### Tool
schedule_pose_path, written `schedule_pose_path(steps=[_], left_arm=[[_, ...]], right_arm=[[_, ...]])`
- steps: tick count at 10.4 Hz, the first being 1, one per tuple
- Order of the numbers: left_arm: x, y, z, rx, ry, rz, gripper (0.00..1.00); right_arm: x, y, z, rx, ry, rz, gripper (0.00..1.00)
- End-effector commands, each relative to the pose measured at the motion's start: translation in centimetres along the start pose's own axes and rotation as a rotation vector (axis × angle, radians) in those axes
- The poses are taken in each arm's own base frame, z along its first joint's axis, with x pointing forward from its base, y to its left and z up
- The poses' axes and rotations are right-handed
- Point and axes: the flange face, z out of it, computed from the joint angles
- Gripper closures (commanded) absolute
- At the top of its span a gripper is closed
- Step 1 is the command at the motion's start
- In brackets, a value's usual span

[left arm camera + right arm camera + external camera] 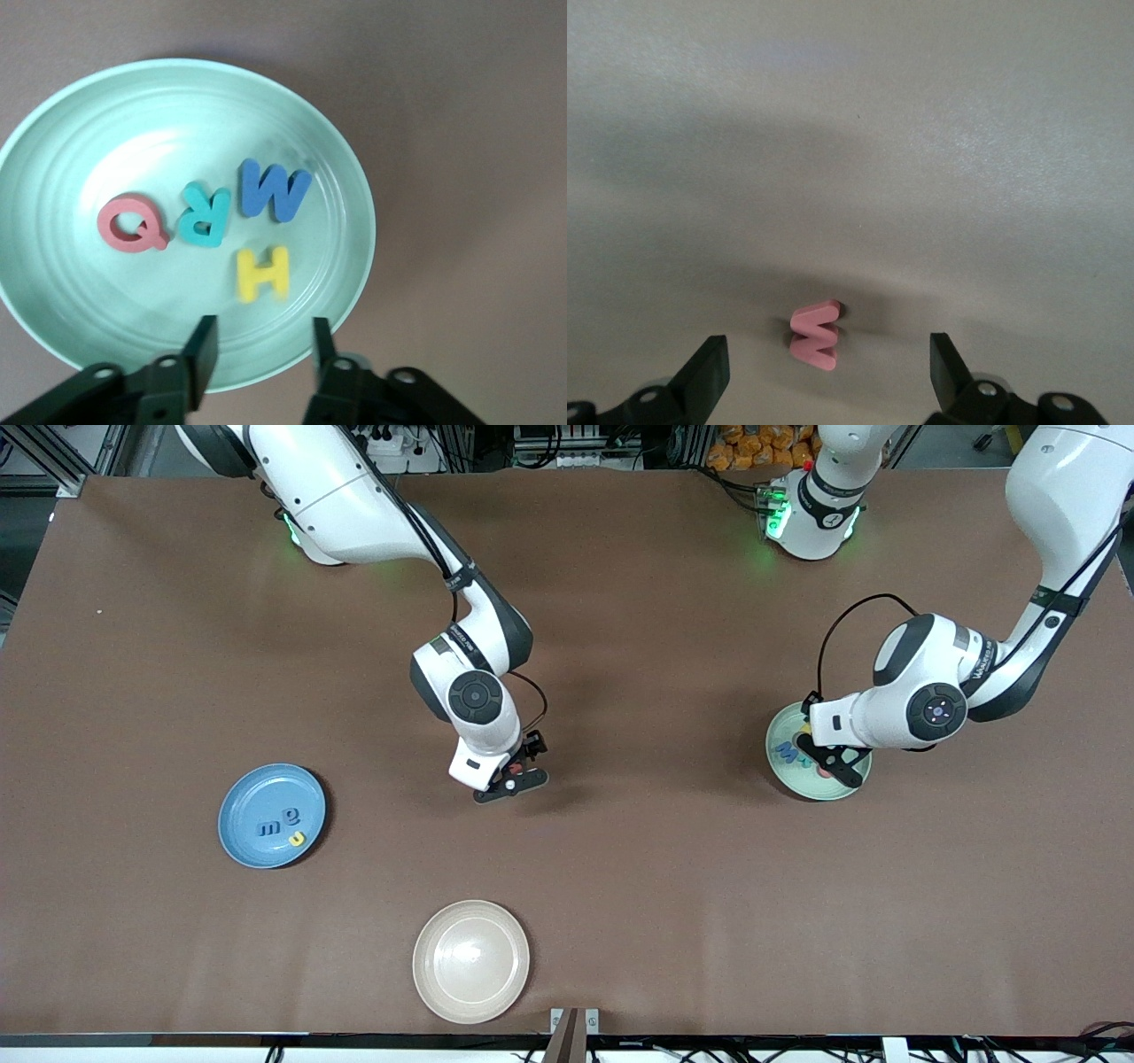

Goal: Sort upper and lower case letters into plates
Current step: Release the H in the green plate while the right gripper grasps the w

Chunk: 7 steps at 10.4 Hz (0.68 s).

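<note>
Pink letter W [814,335] lies on the brown table [620,868] between the right gripper's [826,376] spread fingers (partly hidden in front view). The left gripper [263,352], jaws parted and empty, hovers over the pale green plate [71,133] holding Q, R, M, H.

Right gripper [824,376] spread wide over pink letter [814,334] on table [921,133].

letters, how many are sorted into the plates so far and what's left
Seven are sorted: four capitals lie in the green plate, three small letters in the blue plate. The open right gripper hovers over the last pink letter on the table. The open left gripper is over the green plate.
</note>
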Motion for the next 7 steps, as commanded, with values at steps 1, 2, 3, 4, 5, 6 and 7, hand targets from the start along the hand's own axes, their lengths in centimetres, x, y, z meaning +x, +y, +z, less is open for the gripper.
schedule_pose_path(steps=[1, 2, 3, 4, 5, 6, 7], left_arm=[[0.6, 1.2, -3.5, 0.043, -0.007, -0.199, 0.00], [2.2, 2.2, -6.0, 0.077, 0.035, -0.189, 0.00], [2.8, 1.5, -8.6, 0.090, 0.072, -0.196, 0.00], [3.0, 0.7, -11.3, 0.103, 0.096, -0.212, 0.00], [3.2, 0.1, -14.4, 0.110, 0.132, -0.220, 0.00], [3.1, -0.7, -17.2, 0.118, 0.164, -0.237, 0.00], [2.8, -1.5, -19.6, 0.113, 0.188, -0.259, 0.00]], right_arm=[[0.1, -0.4, 0.7, 0.045, -0.023, 0.032, 0.00], [-0.1, -0.5, 1.0, 0.045, -0.028, 0.033, 0.00], [-0.2, -0.5, 1.1, 0.044, -0.031, 0.033, 0.00], [-0.5, -0.7, 1.5, 0.042, -0.036, 0.029, 0.00], [-0.5, -0.6, 1.6, 0.039, -0.036, 0.029, 0.00], [-0.5, -0.6, 1.6, 0.039, -0.036, 0.030, 0.00], [-0.6, -0.6, 2.0, 0.037, -0.042, 0.028, 0.00]])
